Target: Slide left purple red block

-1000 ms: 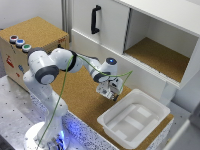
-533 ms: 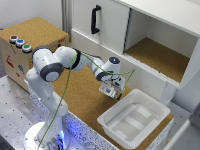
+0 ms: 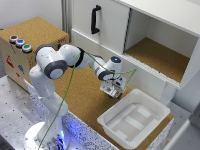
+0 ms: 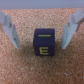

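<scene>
**Operator:** How is the arm posed right now?

**Observer:** In the exterior view you'll see the arm (image 3: 75,57) reaching out from its base at the exterior view's left, across the cork-topped surface (image 3: 85,97), with the wrist bent down so the gripper (image 3: 111,92) points at the cork. It hangs just beside the far corner of the white tray (image 3: 135,120) and in front of the cabinet (image 3: 150,40).

**Operator:** And the pincer itself?

**Observer:** Look at the wrist view: the two fingers (image 4: 11,27) stand wide apart, one on each side, and they grip nothing. The purple block (image 4: 46,43) sits on the cork between them. It carries yellow markings on its faces. There is a gap to each finger, and the block touches neither.

**Operator:** Where is the block in the exterior view?

**Observer:** You can't make it out there; the gripper covers that spot.

**Operator:** What has changed from half a second ago?

**Observer:** Very little. The arm keeps nearly the same reach over the cork, and the gripper has stayed low by the tray's corner. The tray has not shifted.
</scene>
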Controlling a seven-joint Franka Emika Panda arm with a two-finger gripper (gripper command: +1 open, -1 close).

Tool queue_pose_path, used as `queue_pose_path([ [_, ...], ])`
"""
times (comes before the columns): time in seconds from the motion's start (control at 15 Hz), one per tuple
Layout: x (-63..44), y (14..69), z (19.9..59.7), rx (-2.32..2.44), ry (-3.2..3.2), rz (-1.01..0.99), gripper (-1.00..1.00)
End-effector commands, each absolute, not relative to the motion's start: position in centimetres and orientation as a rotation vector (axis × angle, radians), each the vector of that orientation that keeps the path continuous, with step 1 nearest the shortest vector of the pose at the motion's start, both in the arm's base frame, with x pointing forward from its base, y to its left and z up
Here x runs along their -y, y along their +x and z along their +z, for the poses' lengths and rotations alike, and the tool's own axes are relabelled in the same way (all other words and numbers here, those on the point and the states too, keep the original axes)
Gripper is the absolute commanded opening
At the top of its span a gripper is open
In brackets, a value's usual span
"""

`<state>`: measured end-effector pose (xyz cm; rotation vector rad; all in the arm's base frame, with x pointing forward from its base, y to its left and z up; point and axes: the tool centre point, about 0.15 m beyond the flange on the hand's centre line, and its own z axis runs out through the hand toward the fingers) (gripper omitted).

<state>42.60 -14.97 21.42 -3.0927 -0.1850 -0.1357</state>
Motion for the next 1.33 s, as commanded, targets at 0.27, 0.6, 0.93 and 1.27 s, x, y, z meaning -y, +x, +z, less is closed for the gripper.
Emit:
queue_pose_path([
  [0.27, 15.1, 42.8, 21.0, 0.209, -3.060, -0.141, -1.00],
  [0.6, 12.8, 41.9, 24.7, 0.425, -3.021, -0.187, -1.00],
  [0.93, 11.4, 42.2, 27.6, 0.634, -3.074, -0.104, -1.00],
  [1.27, 10.6, 43.8, 27.1, 0.996, -3.057, 0.000, -1.00],
])
